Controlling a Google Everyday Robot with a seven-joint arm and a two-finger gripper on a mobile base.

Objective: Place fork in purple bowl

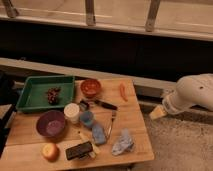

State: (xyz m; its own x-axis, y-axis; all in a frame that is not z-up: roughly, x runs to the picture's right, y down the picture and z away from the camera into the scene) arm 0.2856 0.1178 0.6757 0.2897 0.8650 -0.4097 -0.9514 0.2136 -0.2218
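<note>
The fork point(111, 125) is slim and silvery and lies flat on the wooden table point(137, 120), right of the middle, pointing roughly front to back. The purple bowl point(50, 123) stands upright at the table's left, well apart from the fork. My gripper point(157, 113) is at the end of the white arm point(192, 92), off the table's right edge and to the right of the fork. It holds nothing that I can see.
Between fork and bowl stand a white cup point(72, 112) and a blue cup point(87, 118). A black-handled knife point(103, 104), orange-red bowl point(90, 87) and green tray point(35, 97) are behind. A crumpled cloth point(122, 142), black flat object point(80, 150) and a peach-coloured fruit point(50, 151) are in front.
</note>
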